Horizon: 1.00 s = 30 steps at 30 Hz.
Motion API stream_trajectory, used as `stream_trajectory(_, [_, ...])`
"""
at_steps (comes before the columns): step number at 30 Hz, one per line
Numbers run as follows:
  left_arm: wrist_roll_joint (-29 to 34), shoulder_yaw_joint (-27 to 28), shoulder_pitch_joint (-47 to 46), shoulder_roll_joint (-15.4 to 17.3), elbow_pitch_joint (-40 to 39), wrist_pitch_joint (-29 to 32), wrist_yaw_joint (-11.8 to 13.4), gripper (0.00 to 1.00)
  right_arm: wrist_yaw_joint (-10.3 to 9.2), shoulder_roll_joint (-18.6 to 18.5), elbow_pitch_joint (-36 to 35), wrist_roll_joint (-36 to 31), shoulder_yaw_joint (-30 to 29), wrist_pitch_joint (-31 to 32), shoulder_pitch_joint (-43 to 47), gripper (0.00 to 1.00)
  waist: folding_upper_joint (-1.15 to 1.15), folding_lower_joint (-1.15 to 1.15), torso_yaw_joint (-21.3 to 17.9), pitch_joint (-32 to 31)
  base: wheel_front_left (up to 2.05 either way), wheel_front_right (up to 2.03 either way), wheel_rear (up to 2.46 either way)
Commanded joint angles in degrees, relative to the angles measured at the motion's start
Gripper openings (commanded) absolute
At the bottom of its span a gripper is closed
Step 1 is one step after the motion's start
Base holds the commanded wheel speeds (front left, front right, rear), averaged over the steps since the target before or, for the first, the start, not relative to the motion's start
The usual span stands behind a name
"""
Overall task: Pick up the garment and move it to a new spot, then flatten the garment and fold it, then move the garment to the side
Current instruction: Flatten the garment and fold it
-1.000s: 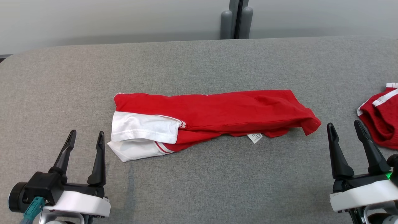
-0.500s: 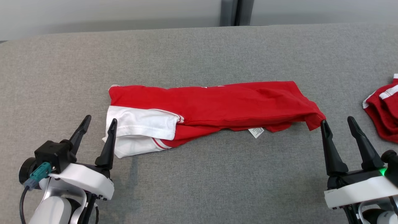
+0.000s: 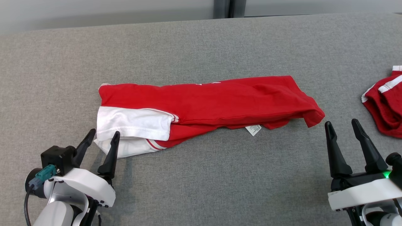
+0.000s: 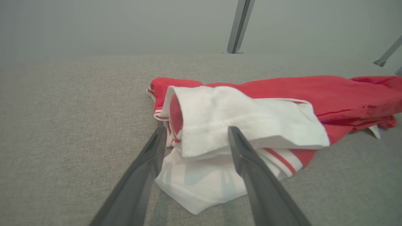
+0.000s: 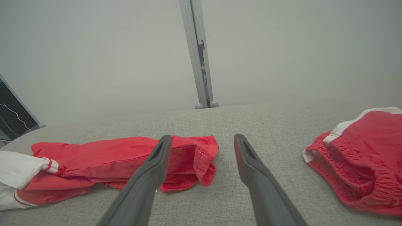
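head view looks down on a grey fabric-covered surface (image 3: 201, 182) that runs back to a pale grey wall (image 3: 94, 12), where a grey upright post (image 3: 223, 4) stands behind the far edge. the red garment (image 3: 213, 100) lies folded into a long strip across the middle of the surface, its white sleeve (image 3: 135, 124) toward the left. the left gripper (image 3: 104, 132) has its fingers spread apart over the white corner, holding nothing; whether they touch the cloth i cannot tell. the right gripper (image 3: 340, 122) is also spread wide and empty, just beside the garment's red end. a second red piece of clothing (image 3: 384, 103) with white trim lies apart at the right edge.
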Motion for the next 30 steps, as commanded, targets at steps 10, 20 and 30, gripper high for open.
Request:
stream_trajectory(10, [1.9, -1.7, 1.8, 1.1, -2.7, -0.8, 0.1, 0.00, 0.02, -0.2, -0.4, 0.5, -1.2, -0.2, 0.1, 1.00, 0.00, 0.00, 1.0, -0.3, 0.00, 0.00, 0.00])
stream_trajectory(20, [2.8, -1.1, 1.0, 1.8, -5.1, -2.6, 1.4, 0.00, 0.02, -0.2, -0.6, -0.6, -1.4, 0.4, 0.1, 1.00, 0.00, 0.00, 0.9, 0.0, 0.00, 0.00, 0.00])
stream_trajectory(30, [3.4, -1.3, -0.1, 2.4, -8.0, -2.9, 2.3, 0.00, 0.02, -1.3, 8.0, 1.1, 0.1, 0.6, -4.5, 1.00, 0.00, 0.00, 2.1, 1.9, 0.00, 0.00, 0.00])
